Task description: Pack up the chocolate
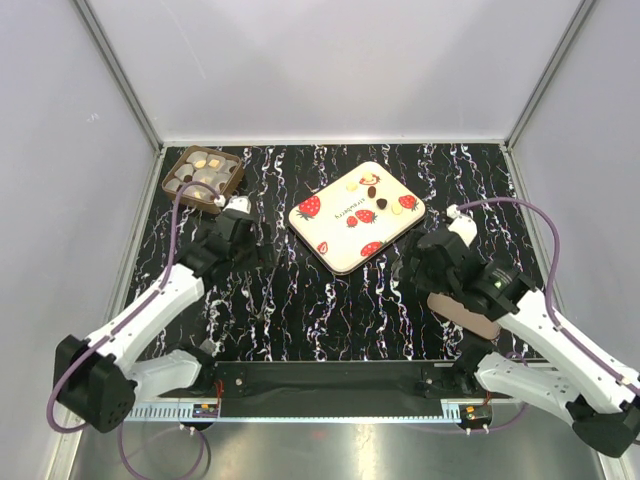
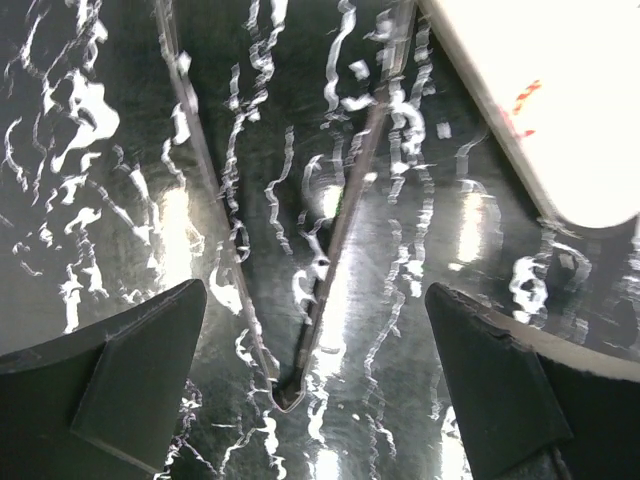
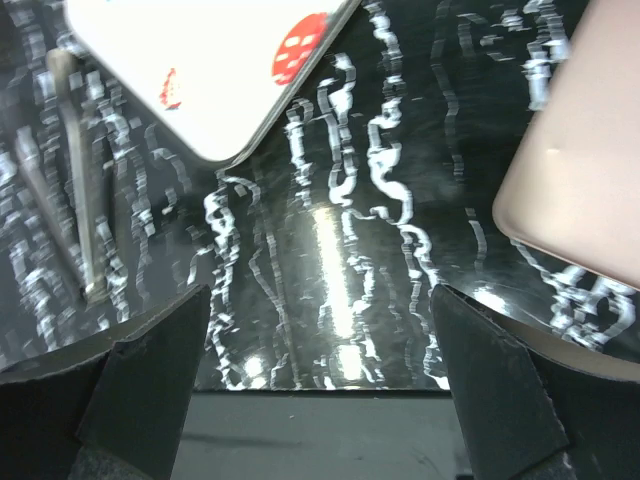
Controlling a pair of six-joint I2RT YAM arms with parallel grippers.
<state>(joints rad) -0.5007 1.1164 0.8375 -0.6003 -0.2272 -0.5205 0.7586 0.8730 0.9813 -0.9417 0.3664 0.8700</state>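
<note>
Nearest the arms' bases, the right gripper [image 3: 318, 300] hangs well above the black marbled table [image 1: 330, 320] near its right edge. Its fingers are spread wide with nothing between them, and a pinkish-tan flat piece [image 1: 462, 308] lies just beside it, partly under the arm. Toward the left edge, the left gripper [image 2: 310, 295] is likewise spread wide and holds nothing. A pair of thin metal tweezers [image 2: 287, 392] lies flat on the table beneath it, joined end towards the camera, free of both fingers. Beyond, about mid-table, sits the cream tray [image 1: 345, 235] printed with red strawberries. A line of small print runs along its middle, too small to read. The chocolate [image 1: 382, 203] still to be packed is a handful of dark and pale pieces clustered near the tray's far corner. At the table's far left corner the brown box [image 1: 238, 178] holds white paper cups, several with tan or cream pieces already in them. The pieces look very light and firm but smooth, and they would probably scuff or roll under a hard pinch. They are far smaller than the grippers' own fingers, so the tweezers seem the likelier way to lift them, taking each piece gently across its sides.
</note>
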